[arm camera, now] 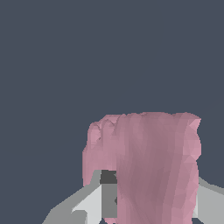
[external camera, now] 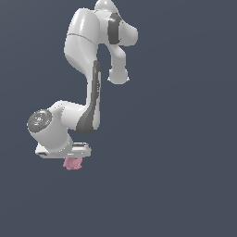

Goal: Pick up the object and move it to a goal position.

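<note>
I am seeing the white two-fingered gripper (external camera: 71, 159) clamping the small pink lumpy matte object (external camera: 72, 163) between its grey fingers (arm camera: 94, 203).

The arm (external camera: 88, 55) is built of glossy white, rounded shells, swollen at each joint and narrower between. Dark grey bands mark the seams: one curves round the uppermost joint, another runs as a long strip down the link below it. Beside the hand (external camera: 73, 159), the wrist ends in a round grey cap (external camera: 40, 119). The hand's body is a flat white block. In the wrist view its fingers (arm camera: 94, 203) look pale grey and angular, with what seems a darker pad, though blurred.
</note>
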Controlling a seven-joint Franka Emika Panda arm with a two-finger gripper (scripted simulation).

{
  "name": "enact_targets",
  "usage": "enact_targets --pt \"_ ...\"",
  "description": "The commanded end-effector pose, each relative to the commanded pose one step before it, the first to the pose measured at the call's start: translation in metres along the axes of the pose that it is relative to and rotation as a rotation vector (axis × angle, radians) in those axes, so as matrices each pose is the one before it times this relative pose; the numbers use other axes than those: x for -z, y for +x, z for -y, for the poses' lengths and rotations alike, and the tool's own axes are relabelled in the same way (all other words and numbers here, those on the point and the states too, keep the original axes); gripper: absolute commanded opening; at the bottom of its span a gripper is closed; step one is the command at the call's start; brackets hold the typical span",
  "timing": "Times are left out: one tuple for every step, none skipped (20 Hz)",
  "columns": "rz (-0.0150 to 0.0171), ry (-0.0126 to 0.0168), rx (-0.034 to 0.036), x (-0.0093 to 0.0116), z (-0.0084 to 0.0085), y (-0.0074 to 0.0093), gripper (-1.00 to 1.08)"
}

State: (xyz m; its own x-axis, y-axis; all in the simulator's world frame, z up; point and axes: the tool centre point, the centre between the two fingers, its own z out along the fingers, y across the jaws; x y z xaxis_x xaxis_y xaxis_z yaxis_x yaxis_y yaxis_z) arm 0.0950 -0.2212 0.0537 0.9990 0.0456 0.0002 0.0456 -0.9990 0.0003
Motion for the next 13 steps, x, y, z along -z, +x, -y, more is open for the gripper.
enact_targets --pt "-0.00017 0.00022 0.00147 0.00023 -0.0128 0.00231 -1.0" --pt "0.0 0.0 0.0 0.00006 -0.00391 0.00068 -1.0" --pt "0.0 0.0 0.0 0.00006 -0.00345 0.00061 -1.0" --pt "0.0 0.0 0.0 0.00005 -0.00301 0.00056 -1.0" --pt "0.0 0.0 0.0 0.00004 -0.00259 0.0005 -1.0" --pt "0.0 0.0 0.0 0.00003 -0.00219 0.00045 -1.0" --pt "0.0 0.0 0.0 0.00003 -0.0018 0.00041 -1.0" --pt "0.0 0.0 0.0 0.00002 -0.00143 0.00036 -1.0" --pt "0.0 0.0 0.0 0.00001 -0.00108 0.00032 -1.0" --pt "0.0 0.0 0.0 0.00001 -0.00077 0.00027 -1.0" --pt "0.0 0.0 0.0 0.0 -0.00049 0.00021 -1.0" --pt "0.0 0.0 0.0 0.0 -0.00026 0.00013 -1.0" --pt "0.0 0.0 0.0 0.0 -0.00008 0.00004 -1.0"
